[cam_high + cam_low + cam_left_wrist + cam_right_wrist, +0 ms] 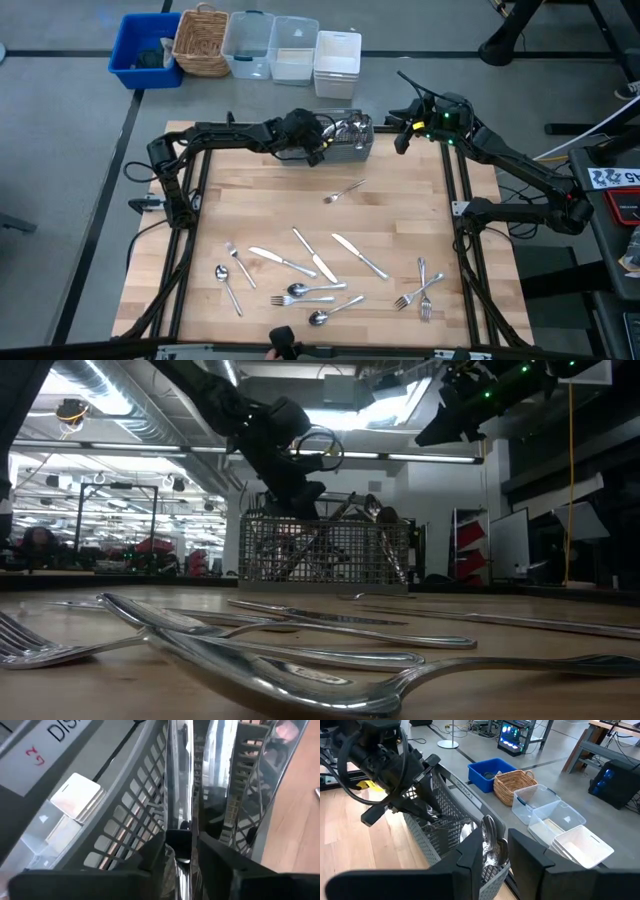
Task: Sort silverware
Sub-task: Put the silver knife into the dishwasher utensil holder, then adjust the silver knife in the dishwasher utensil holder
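Observation:
The grey wire-mesh basket [347, 150] stands at the table's far edge and holds several upright pieces of silverware [365, 510]. My left gripper [320, 143] reaches slanting down into the basket's left part. Its fingers are apart, with one shiny upright piece [180, 780] standing between them. More silverware lies flat on the wood: a fork [345, 190] mid-table, and knives [315, 255], spoons [300, 291] and forks [420, 290] toward the near edge. My right gripper [403, 140] hangs open in the air at the basket's right end, with nothing between its fingers [470, 855]. My left gripper has a shiny piece of silverware [181, 827] standing in the gap between its two fingers [155, 852], inside the basket. The fingers come from above and from the table's left, slanting down. Whether the pads touch the piece, I cannot tell.
Beyond the far edge stand a blue bin [145, 50], a wicker basket [200, 40], two clear boxes [270, 45] and a white box [337, 60]. Bare wood lies between the basket and the scattered silverware.

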You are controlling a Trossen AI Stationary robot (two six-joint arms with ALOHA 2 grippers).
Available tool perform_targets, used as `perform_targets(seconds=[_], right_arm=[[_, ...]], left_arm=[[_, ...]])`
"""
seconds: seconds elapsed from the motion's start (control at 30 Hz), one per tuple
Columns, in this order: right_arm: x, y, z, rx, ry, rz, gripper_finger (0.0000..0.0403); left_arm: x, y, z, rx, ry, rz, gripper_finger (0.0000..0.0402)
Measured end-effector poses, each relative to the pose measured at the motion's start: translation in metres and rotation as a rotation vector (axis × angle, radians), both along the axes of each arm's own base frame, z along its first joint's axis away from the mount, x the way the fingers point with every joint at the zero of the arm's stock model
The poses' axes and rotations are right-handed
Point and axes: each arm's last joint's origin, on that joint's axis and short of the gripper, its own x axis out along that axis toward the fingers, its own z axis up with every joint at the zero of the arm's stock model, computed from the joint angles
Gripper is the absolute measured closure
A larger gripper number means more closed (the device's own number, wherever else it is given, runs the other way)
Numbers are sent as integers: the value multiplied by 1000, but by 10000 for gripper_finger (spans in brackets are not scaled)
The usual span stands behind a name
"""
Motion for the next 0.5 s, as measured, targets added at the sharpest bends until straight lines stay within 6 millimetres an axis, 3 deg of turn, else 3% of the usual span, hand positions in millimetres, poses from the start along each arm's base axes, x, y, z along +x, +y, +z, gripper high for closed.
perform_targets(seconds=[0.23,0.5], right_arm=[[2,3,0,29,-26,122,311],[11,3,-7,95,-34,283,310]], left_arm=[[1,-10,14,7,-36,-29,260],[-12,-28,63,25,-194,-16,267]])
